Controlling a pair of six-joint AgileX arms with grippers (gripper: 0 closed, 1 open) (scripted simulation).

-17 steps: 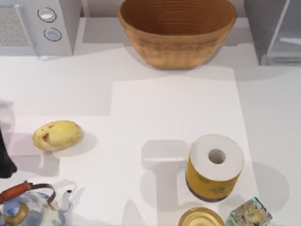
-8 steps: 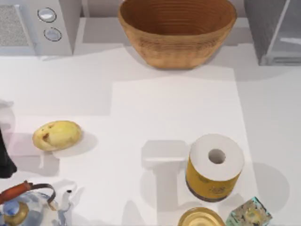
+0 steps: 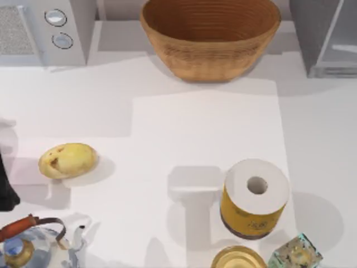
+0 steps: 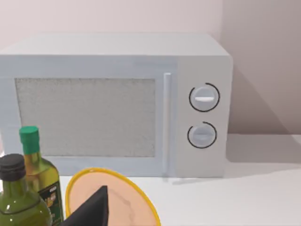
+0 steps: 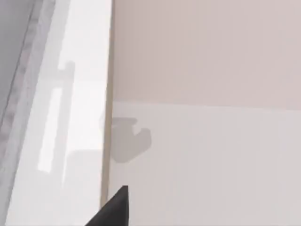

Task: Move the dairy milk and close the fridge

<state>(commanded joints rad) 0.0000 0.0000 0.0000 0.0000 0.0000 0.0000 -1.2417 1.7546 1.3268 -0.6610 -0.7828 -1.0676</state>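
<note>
While the left arm sits as a dark shape at the table's left edge, its gripper shows in the left wrist view as one dark tip. Open or closed: cannot tell.

Facing that gripper: light grey microwave, two round knobs on its front. Between gripper and microwave: a yellow-rimmed plate, and beside it two green oil bottles, one green-capped, one dark-capped.

Right gripper: one dark tip in the right wrist view, close to the fridge's pale door panel. Open or closed: cannot tell. Pinkish wall and white table surface lie past the door's edge.

Fridge: far right corner of the table, dark grey side toward the middle, pale panel to the right. Door ajar or shut: cannot tell.

Other things from above:
- wicker basket, far centre, just left of the fridge, between it and the microwave
- potato, left, lying alone
- yellow-wrapped paper roll, near right, upright
- round yellow-rimmed dish and small glassy box, nearest edge, just in front of the roll
- painted teapot, near left corner, orange handle

Open table between the roll and the fridge.
</note>
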